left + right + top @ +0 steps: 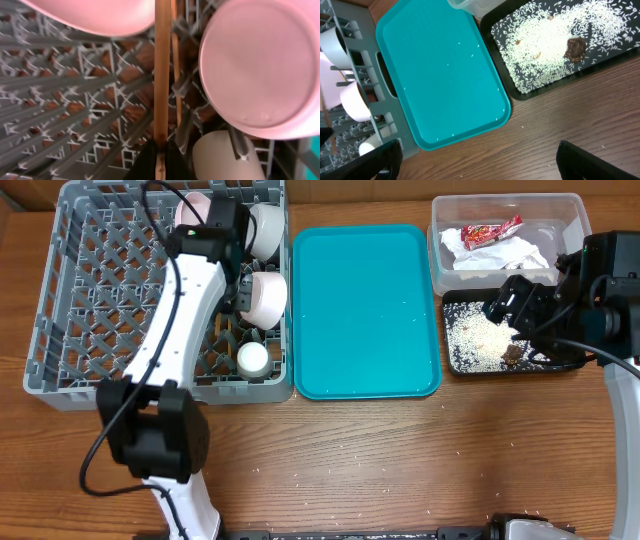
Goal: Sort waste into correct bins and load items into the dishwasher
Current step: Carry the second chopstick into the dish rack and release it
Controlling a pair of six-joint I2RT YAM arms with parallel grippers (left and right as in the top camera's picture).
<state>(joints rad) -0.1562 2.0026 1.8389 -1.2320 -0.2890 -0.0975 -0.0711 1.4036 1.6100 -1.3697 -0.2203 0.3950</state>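
My left gripper reaches down into the grey dish rack and is shut on a wooden chopstick, which it holds above the pegs. A second thin chopstick lies just beside it. Two white bowls, a small cup and a plate sit in the rack. My right gripper is open and empty above the black tray, which holds rice and a brown lump. The clear tub holds the red wrapper and the napkin.
The flat teal tray lies between the rack and the black tray, with a few rice grains on it. Loose rice grains are scattered on the wooden table near the front edge.
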